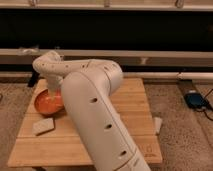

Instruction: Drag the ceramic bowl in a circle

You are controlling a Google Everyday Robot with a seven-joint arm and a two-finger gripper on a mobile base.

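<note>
Pale rectangular sponge block (43,126) lies front-left on light wooden slatted table (137,102), small white object (158,125) at its right edge, blue device (196,100) on floor right.

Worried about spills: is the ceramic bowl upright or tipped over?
Upright: the ceramic bowl sits flat on the wooden table, its opening facing up; the gripper is down over its far part.

— What is everything resting on?
— A light wooden table (135,100). The ceramic bowl (44,104) sits on its far left part, as the camera sees it.
— What lies near the bowl?
— A pale sponge (43,126) lies just in front of it, apart from it. Well to the bowl's right, a pale object (158,124) I can't identify lies at the table's edge.
— And your claw?
— My gripper (52,95) is down at the bowl.
</note>
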